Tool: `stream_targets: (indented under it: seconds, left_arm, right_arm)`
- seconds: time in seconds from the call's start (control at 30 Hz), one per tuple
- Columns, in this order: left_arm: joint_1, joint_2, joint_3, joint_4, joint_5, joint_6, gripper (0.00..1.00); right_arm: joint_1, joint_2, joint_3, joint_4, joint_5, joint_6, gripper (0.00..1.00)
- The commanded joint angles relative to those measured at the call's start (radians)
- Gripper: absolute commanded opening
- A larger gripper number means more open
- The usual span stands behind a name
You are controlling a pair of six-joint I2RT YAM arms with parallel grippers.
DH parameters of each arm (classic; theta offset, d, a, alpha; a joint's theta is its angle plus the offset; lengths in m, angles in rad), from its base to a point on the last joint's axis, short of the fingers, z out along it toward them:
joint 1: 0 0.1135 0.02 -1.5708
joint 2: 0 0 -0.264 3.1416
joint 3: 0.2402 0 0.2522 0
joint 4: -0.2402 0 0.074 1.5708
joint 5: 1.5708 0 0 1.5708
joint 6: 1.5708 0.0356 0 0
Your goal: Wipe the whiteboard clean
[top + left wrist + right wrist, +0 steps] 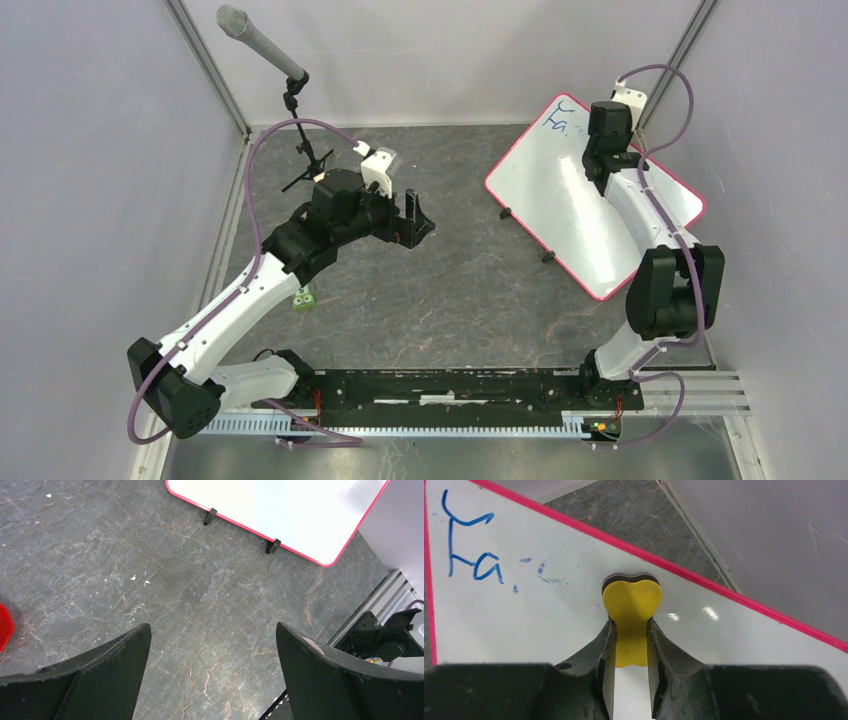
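Yellow eraser (631, 611) in right jaws, arm (628, 197) stretched over whiteboard (545, 195), left jaws wide

Our left gripper (212, 632) hangs wide open, with its arm bent high. Our right arm reaches far forward. Our right gripper (630, 630) pinches a yellow eraser (631, 600).

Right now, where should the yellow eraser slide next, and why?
Probably leftward toward the blue writing: the right gripper holds the yellow eraser on a clean part of the whiteboard, and those letters and smudges are unwiped.
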Motion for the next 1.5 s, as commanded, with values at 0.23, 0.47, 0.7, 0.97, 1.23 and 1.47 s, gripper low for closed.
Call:
stream_targets:
  seconds: [0.23, 0.47, 0.7, 0.97, 1.23, 1.47]
  left_arm:
    - [-0.002, 0.0, 0.0, 0.028, -0.001, 0.035, 1.0]
    - [0.0, 0.045, -0.025, 0.072, 0.039, 0.031, 1.0]
    - [-0.007, 0.199, -0.046, 0.25, 0.141, -0.084, 1.0]
    - [-0.121, 0.6, 0.109, 0.619, 0.081, -0.005, 0.98]
    - [-0.117, 0.91, 0.366, 0.637, 0.026, -0.019, 0.95]
    - [-0.094, 1.125, 0.561, 0.613, 0.066, -0.179, 0.96]
  right_arm:
    - [0.103, 0.174, 0.206, 0.001, -0.043, 0.006, 0.24]
    - [0.109, 0.175, 0.227, -0.019, -0.077, -0.023, 0.24]
    - [0.065, 0.074, 0.139, -0.011, -0.091, -0.085, 0.24]
    - [0.011, 0.031, 0.091, -0.009, -0.131, -0.152, 0.24]
    - [0.011, 0.049, 0.119, -0.012, -0.118, -0.187, 0.25]
    - [0.01, 0.054, 0.106, -0.005, -0.102, -0.185, 0.25]
